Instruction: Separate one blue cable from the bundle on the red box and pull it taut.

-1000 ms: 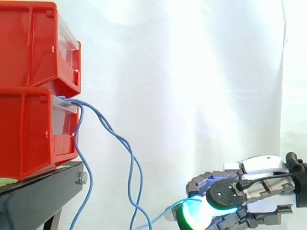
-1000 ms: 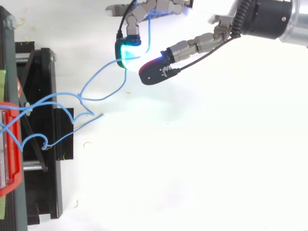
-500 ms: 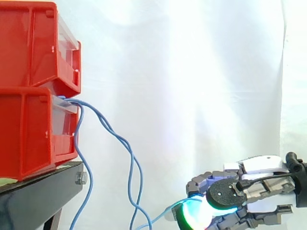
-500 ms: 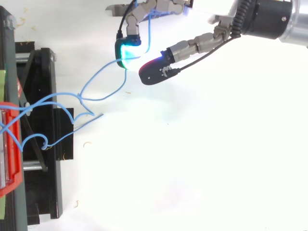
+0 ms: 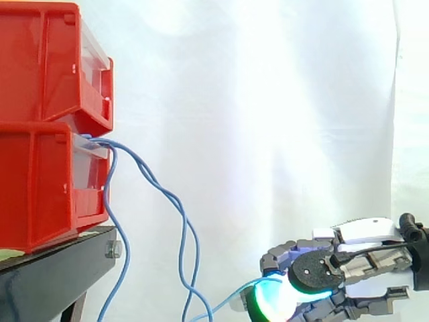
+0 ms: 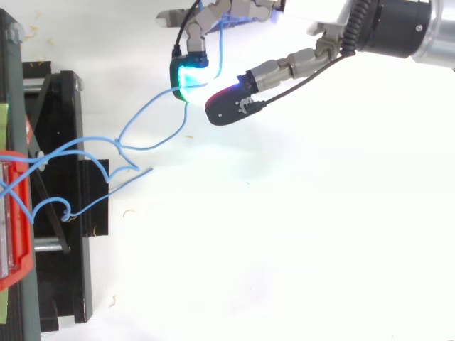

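Hand curled on 1 blue cable, slack, bundle hangs frm lower red bin

Two bins stand stacked at the left, the upper bin on the lower bin, which sits on a stand in front of a curtain. The cables come out of the lower bin's front and hang down to the right of the stand. The hand is low at the right, well apart from the bins. From above, the hand comes in from the upper right, and one cable runs from the stand up and right into its curled fingers.
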Controlling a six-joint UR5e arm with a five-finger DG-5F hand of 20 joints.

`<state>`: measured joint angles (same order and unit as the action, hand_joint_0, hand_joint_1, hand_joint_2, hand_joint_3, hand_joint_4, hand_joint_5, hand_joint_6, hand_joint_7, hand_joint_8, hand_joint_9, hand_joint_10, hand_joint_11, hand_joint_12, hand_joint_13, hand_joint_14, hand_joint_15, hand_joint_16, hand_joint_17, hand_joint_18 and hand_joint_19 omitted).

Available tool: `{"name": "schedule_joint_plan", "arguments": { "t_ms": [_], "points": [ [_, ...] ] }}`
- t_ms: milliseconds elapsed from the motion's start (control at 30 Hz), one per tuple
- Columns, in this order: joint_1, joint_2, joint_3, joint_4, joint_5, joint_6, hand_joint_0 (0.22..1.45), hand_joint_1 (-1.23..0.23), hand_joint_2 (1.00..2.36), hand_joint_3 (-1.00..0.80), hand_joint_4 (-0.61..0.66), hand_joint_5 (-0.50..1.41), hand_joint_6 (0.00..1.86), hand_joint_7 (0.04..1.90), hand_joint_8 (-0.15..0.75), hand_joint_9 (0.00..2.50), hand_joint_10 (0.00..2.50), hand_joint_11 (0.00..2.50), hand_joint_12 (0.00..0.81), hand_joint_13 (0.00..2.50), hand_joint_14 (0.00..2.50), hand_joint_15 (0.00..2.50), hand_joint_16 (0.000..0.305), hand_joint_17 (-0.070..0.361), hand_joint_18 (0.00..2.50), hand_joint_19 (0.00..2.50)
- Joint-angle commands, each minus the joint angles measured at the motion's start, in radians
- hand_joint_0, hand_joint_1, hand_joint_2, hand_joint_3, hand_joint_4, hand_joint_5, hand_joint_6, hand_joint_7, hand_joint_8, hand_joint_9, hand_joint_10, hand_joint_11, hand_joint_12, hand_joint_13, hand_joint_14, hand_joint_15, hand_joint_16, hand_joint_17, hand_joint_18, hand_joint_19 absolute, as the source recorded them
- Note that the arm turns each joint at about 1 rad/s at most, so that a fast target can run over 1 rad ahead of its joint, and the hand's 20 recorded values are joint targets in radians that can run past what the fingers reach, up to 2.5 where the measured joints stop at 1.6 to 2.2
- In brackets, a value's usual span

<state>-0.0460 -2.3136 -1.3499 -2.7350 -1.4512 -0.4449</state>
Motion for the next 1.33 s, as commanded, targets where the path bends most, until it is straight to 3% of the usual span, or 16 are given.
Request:
{"name": "schedule_joint_plan", "arguments": {
  "t_ms": [0, 1300],
  "points": [
    [0.0, 0.0, 0.0, 0.0, 0.0, 0.0, 0.7, -1.0, 1.02, -0.1, -0.33, -0.06, 0.92, 0.99, 0.048, 0.27, 0.0, 0.0, 0.355, 0.4, 0.0, 0.07, 0.052, 0.118, 0.34, 0.25],
    [0.0, 0.0, 0.0, 0.0, 0.0, 0.0, 0.69, -1.0, 1.06, -0.11, -0.32, -0.06, 0.92, 1.0, 0.049, 0.3, 0.0, 0.0, 0.36, 0.42, 0.0, 0.07, 0.053, 0.118, 0.37, 0.27]
  ]
}}
